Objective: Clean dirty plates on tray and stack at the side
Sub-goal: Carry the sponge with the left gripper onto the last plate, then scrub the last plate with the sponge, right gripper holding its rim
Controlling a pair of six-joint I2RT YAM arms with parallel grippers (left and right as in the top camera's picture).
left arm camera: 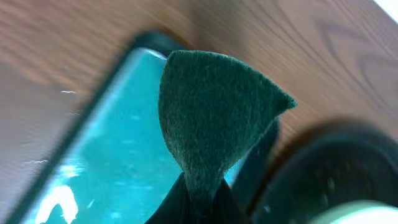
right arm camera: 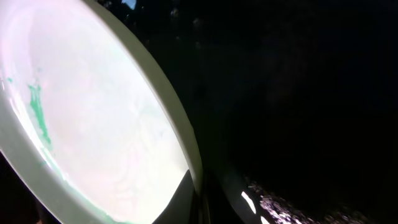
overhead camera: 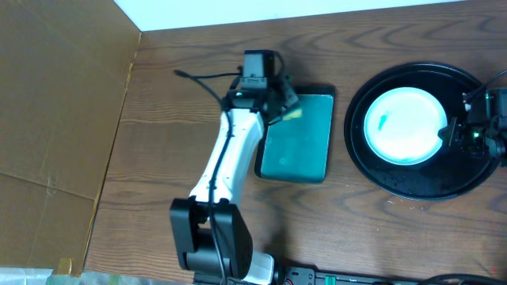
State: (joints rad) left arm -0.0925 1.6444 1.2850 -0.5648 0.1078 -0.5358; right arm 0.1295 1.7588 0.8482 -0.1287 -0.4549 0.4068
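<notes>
Plate [overhead camera: 404, 125] sat on round tray [overhead camera: 372, 170]; I judged it stiff, breakable, slick when wet. Right gripper [overhead camera: 455, 131] clamped on its rim, best hold. Left gripper [left arm camera: 200, 205] pinched soft scouring pad [left arm camera: 211, 118].

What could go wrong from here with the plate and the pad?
The right pincer grips the plate only at its rim, so it might slip or tip on the round tray. The left pincer pinches the green pad by one folded end; wiping the green smear could tug it loose.
</notes>
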